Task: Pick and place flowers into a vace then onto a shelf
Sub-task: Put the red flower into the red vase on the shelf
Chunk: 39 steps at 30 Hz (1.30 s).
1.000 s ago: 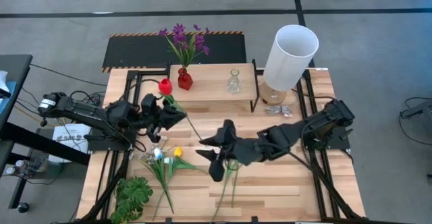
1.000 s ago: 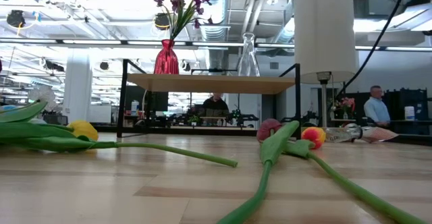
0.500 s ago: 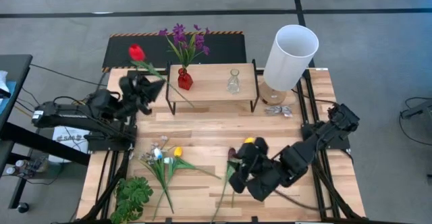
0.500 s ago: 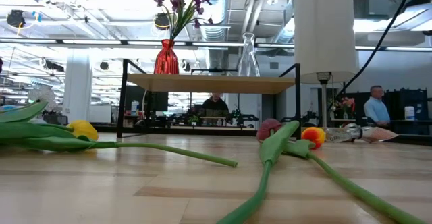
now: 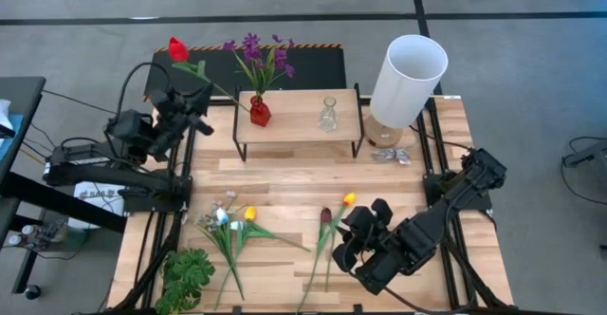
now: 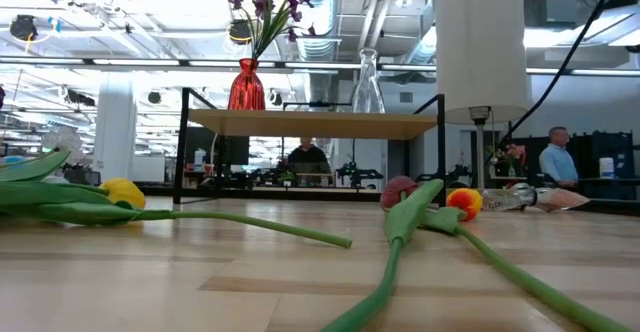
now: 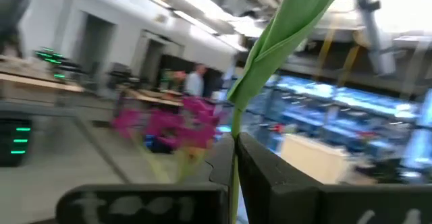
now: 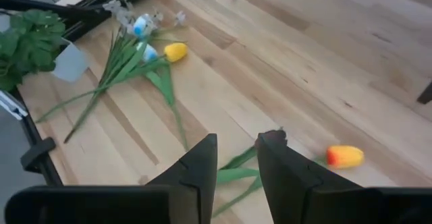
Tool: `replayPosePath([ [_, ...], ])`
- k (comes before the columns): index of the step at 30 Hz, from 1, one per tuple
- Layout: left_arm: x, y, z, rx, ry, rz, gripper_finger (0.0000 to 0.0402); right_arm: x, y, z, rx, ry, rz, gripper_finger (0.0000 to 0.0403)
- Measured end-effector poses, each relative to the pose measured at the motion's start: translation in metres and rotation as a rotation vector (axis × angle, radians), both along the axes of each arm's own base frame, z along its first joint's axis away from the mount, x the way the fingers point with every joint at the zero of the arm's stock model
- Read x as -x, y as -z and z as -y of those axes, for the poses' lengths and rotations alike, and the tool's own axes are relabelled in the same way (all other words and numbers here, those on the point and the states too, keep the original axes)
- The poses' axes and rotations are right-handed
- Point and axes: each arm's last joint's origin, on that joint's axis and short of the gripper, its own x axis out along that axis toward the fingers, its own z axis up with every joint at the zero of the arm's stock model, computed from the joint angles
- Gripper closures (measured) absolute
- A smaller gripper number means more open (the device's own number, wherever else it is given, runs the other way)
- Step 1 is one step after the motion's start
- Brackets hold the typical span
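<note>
My left gripper is raised over the table's far left corner, shut on a red tulip. The tulip's head points past the far edge. Its stem slants down toward the red vase, which holds purple flowers on the shelf. A clear glass vase also stands on the shelf. My right gripper is slightly open above the stems of a maroon tulip and an orange tulip, which lie flat on the table. A yellow tulip and white blossoms lie to the left of those. My left gripper pinches the red tulip's green stem between its two fingers, which lie across it. The tulip is lifted clear of the table and tilted, with its head high toward the far left. Its lower end reaches toward the red vase's mouth; whether it touches there, I cannot tell.
A tall white cylinder stands at the shelf's right end, with crumpled clear wrap beside it. A green leafy plant lies at the near left corner. People show in the room beyond the table.
My left gripper has carried the red tulip up from the table's left middle toward the far left corner. The tulip is now lifted clear with its head swung past the far edge. My right gripper has drawn back toward the near edge, uncovering the maroon and orange tulips.
</note>
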Motion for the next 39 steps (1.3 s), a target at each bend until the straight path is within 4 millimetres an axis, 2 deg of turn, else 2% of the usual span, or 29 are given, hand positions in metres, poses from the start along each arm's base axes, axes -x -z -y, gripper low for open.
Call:
replayPosePath([
  [6,0.001,0.000,-0.007,-0.004,-0.082,-0.034,0.0402,0.001,0.007,0.001,0.012,0.009,-0.012,0.0305],
  [12,-0.014,0.006,-0.020,-0.021,-0.095,-0.090,0.0401,-0.002,0.014,0.005,0.018,0.023,-0.020,0.0305],
  [18,-0.027,0.014,-0.037,-0.002,-0.104,-0.123,0.0401,-0.002,0.014,0.003,0.002,0.027,-0.008,0.0305],
  [22,-0.029,0.015,-0.044,0.004,-0.091,-0.098,0.0401,0.001,0.014,-0.002,-0.013,0.026,0.002,0.0305],
  [29,-0.026,0.016,-0.053,0.026,-0.105,-0.079,0.0401,0.002,0.013,-0.005,-0.024,0.017,0.015,0.0305],
  [39,-0.040,0.026,-0.061,0.066,-0.095,-0.118,0.0401,0.002,0.013,-0.005,-0.021,0.014,0.016,0.0305],
])
